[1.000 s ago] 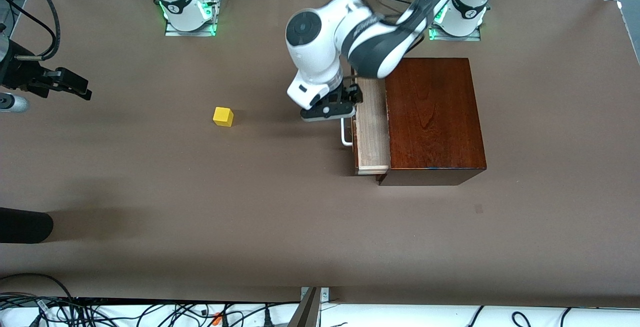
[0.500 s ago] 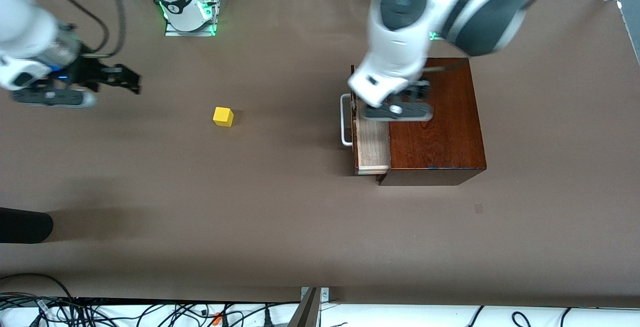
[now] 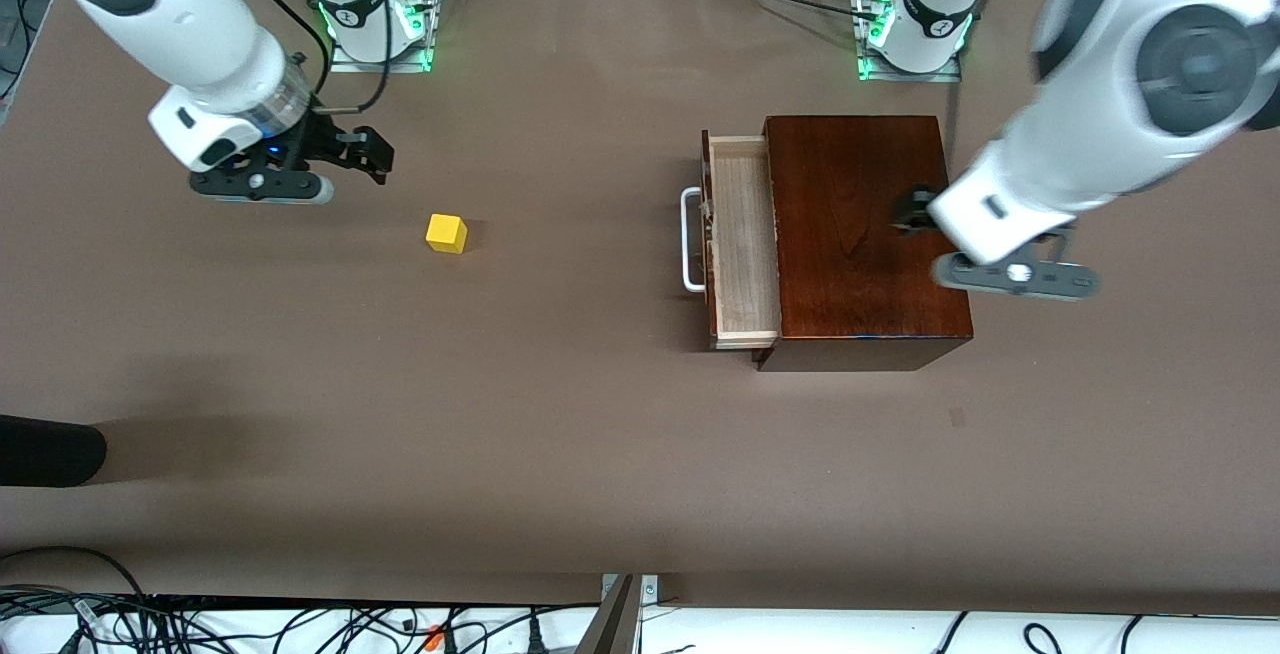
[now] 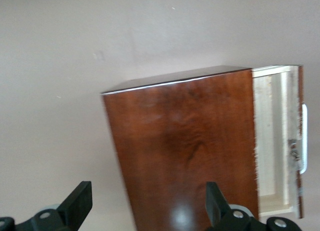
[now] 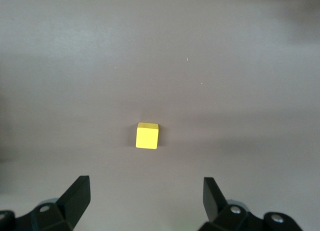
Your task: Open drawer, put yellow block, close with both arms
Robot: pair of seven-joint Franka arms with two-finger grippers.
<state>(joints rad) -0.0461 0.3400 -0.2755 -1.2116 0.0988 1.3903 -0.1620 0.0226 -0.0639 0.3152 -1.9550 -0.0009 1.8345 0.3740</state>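
The drawer (image 3: 743, 239) is seen pulled partway out of the dark wooden box (image 3: 865, 234), toward the right arm's end of the table. Its pale wood tray is exposed from above, and nothing is seen lying in it. The white bar handle (image 3: 688, 239) is fixed on the drawer's front, at the 9 o'clock side of the box in the front view.

The yellow block (image 3: 446, 233) is set on the brown table (image 3: 560, 434), well apart from the drawer, at about 9 o'clock from the handle. It is not in any container.

The right gripper (image 3: 365, 149) is held over bare table at roughly 10 o'clock from the block, near it but not touching. Its fingers (image 5: 77, 193) are spread wide apart and nothing is gripped; the block is framed between them in the right wrist view.

The left gripper (image 3: 915, 214) is held over the box top, near the edge toward the left arm's end. Its fingers (image 4: 80, 201) are spread wide and nothing is held.
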